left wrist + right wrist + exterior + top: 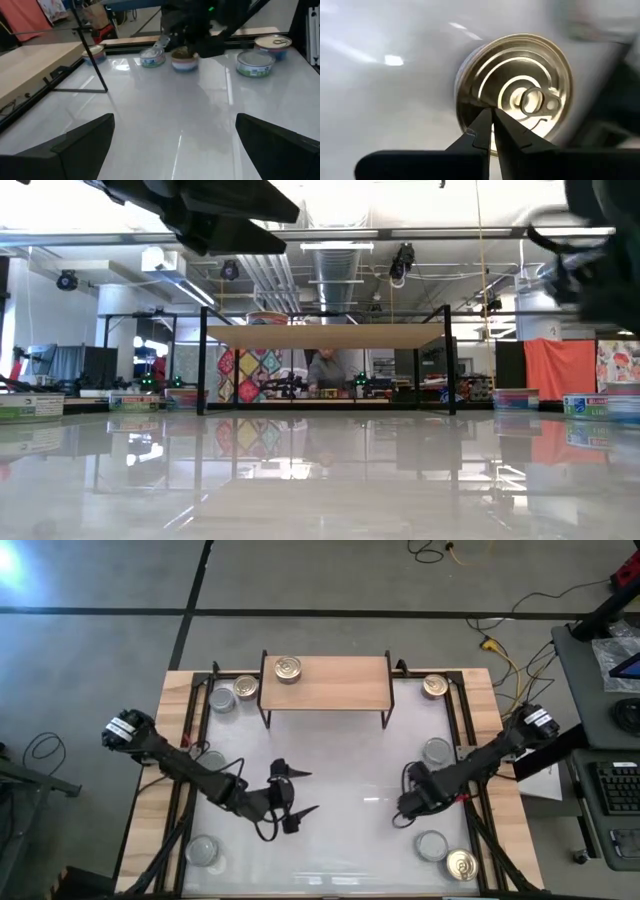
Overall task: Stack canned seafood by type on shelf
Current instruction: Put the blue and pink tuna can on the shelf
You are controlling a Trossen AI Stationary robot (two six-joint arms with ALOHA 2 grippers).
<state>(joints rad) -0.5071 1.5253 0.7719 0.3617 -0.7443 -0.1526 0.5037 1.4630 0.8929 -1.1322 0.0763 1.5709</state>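
both sets of jaws read clearly: your left gripper is spread wide with nothing between its fingers, and your right gripper is pinched fully closed, tips pressed together, gripping nothing.

take the shelf as your landmark. one gold-lidded tin already sits on its wooden top, near the left end. just off the shelf's left end, on the white table, a gold tin and a silver tin sit side by side. just off its right end sits another gold tin.

your left gripper hovers in front of the shelf, a little left of its middle. your right gripper is in front of the shelf's right end, farther out, and in its wrist view the closed tips point at a gold lid with a ring pull.

further out from the shelf on the right side you have a silver tin, then another silver tin touching a gold one at the near corner. on the left, one silver tin sits well away from the shelf, and another shows partly under the left arm.
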